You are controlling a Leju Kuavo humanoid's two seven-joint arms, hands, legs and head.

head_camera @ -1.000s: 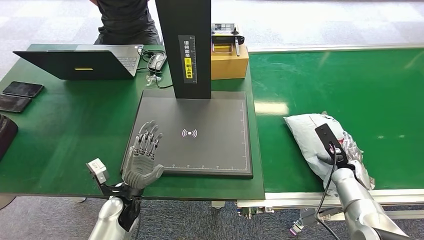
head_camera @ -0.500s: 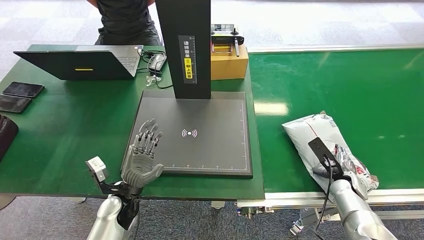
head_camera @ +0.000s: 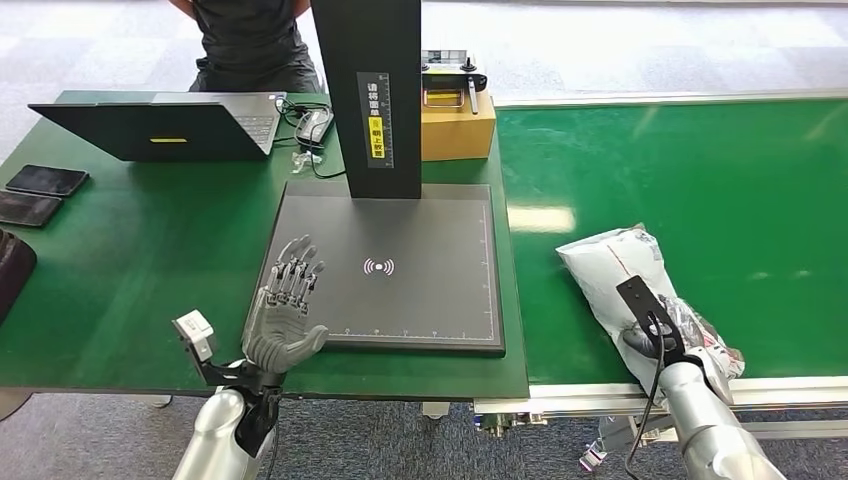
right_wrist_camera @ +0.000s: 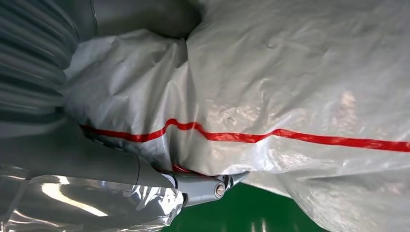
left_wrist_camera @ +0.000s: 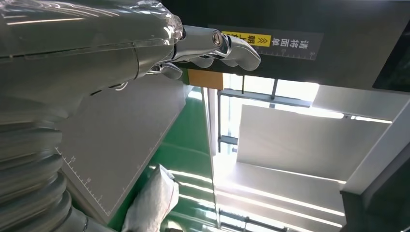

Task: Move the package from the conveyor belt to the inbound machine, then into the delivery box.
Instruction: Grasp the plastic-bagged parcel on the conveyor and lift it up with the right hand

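A grey-white plastic package (head_camera: 612, 266) with a red stripe lies on the green conveyor belt (head_camera: 700, 170) near its front edge. My right hand (head_camera: 672, 338) grips the package's near end; in the right wrist view its fingers (right_wrist_camera: 203, 187) wrap under the crumpled bag (right_wrist_camera: 290, 82). The inbound machine is a black scan plate (head_camera: 420, 230) with a black column (head_camera: 372, 90) behind it. My left hand (head_camera: 286, 308) hovers open, fingers spread, over the plate's front left corner. In the left wrist view the left hand (left_wrist_camera: 96, 58) is above the plate (left_wrist_camera: 121, 135), with the package (left_wrist_camera: 152, 200) beyond.
A cardboard box (head_camera: 458, 128) with a controller on it stands behind the plate. On the green table (head_camera: 150, 260) at left are a laptop (head_camera: 170, 125) and two phones (head_camera: 40, 190). A person (head_camera: 250, 40) sits behind the table.
The right hand has drawn back toward the belt's front edge, and the package's far end has shifted slightly left. The left hand has stayed in place.
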